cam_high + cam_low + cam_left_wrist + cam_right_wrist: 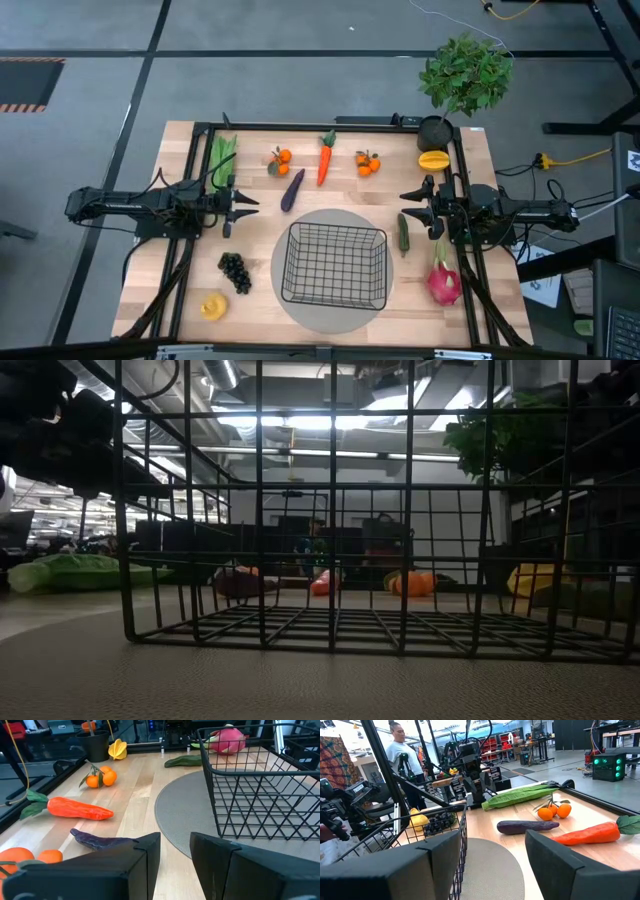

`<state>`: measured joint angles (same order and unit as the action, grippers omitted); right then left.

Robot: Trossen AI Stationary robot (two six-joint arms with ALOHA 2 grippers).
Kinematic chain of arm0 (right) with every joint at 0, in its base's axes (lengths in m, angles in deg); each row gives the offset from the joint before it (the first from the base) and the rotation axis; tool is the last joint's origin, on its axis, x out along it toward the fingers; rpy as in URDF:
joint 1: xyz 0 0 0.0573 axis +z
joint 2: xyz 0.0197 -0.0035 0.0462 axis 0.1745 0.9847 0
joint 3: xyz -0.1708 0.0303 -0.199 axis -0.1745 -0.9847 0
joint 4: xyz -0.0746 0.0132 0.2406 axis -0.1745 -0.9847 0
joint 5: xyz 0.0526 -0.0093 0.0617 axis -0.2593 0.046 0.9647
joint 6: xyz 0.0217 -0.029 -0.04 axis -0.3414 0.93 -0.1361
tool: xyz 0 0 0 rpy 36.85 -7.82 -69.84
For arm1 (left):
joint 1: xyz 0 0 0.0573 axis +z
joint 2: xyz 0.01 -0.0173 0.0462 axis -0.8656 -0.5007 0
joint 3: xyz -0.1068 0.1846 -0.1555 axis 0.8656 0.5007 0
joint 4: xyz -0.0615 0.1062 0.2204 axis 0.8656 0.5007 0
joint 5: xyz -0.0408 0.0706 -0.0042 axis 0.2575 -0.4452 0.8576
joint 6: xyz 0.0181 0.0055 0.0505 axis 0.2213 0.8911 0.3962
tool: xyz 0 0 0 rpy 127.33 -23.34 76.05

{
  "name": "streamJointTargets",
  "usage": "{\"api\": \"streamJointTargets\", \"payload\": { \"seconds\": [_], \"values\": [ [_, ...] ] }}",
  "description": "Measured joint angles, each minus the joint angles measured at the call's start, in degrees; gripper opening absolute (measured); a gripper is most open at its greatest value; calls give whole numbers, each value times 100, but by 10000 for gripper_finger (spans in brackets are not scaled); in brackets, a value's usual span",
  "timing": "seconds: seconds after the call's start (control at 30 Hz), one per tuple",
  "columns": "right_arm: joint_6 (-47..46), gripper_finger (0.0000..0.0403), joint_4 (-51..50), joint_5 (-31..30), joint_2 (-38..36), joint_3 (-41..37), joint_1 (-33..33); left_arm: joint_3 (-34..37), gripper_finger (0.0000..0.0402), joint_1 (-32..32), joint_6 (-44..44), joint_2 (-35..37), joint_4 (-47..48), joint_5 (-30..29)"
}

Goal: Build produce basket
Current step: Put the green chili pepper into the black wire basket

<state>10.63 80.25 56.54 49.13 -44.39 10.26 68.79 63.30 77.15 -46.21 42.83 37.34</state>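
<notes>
The black wire basket (335, 265) stands empty on a round grey mat (300, 310) at the table's middle front. The produce lies around it: green husk (222, 157), two orange clusters (280, 159) (367, 162), carrot (325, 160), purple eggplant (292, 190), yellow star fruit, small cucumber (404, 234), pink dragon fruit (443, 280), dark grapes (235, 271) and a yellow fruit (213, 306). My left gripper (248, 207) is open and empty, left of the basket near the eggplant. My right gripper (408, 207) is open and empty, right of the basket above the cucumber.
A leafy green plant in a black pot (462, 85) stands at the table's far right corner. A black frame (300, 124) runs along the table's far edge and sides. A person (400, 750) stands in the room beyond the table's left side.
</notes>
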Motion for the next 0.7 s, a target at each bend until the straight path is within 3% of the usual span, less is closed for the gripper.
{"api": "streamJointTargets", "payload": {
  "seconds": [0.57,0.7],
  "values": [
    [0,220,2,-3,-1,1,0,0,98,-1,-323,0,-27,-3],
    [-204,220,66,-245,0,2,0,0,98,-1,-240,2,-156,-11]
  ]
}}
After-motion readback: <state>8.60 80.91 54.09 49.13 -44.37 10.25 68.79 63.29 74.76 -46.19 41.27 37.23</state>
